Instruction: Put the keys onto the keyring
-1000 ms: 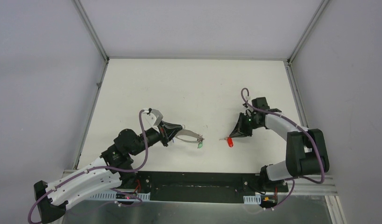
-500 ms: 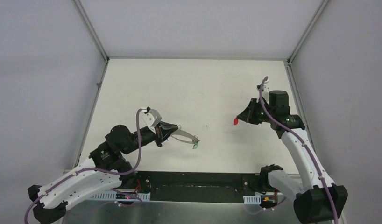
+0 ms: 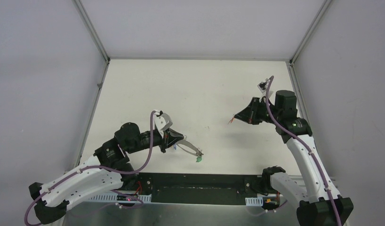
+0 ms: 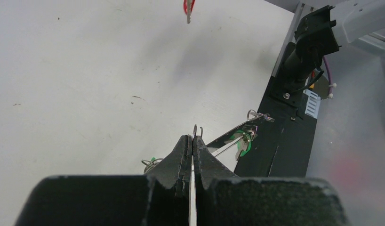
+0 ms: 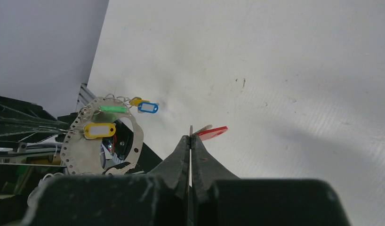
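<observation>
My left gripper (image 3: pixel 180 140) is shut on the keyring (image 3: pixel 193 149), a thin grey hoop held edge-on above the table's near side. A green-tagged key (image 3: pixel 198 159) hangs from its far end. In the left wrist view the pads (image 4: pixel 185 147) pinch the band, with the green key (image 4: pixel 242 142) beyond. My right gripper (image 3: pixel 236 117) is shut on a red-tagged key (image 3: pixel 230 121), held in the air right of centre. The red tag (image 5: pixel 212 133) sticks out past the right fingertips (image 5: pixel 183 143). The right wrist view shows the hoop (image 5: pixel 137 139) with yellow (image 5: pixel 100 130), green (image 5: pixel 113 108) and blue (image 5: pixel 148 108) tags.
The black base rail (image 3: pixel 200 186) runs along the near edge under the keyring's end. Grey walls with metal frame posts (image 3: pixel 92 33) enclose the white table (image 3: pixel 195 84). A purple cable (image 3: pixel 268 101) loops over the right wrist.
My right gripper has lifted the red key off the table and carried it up and back. My left gripper has swung the keyring slightly toward the near edge.
</observation>
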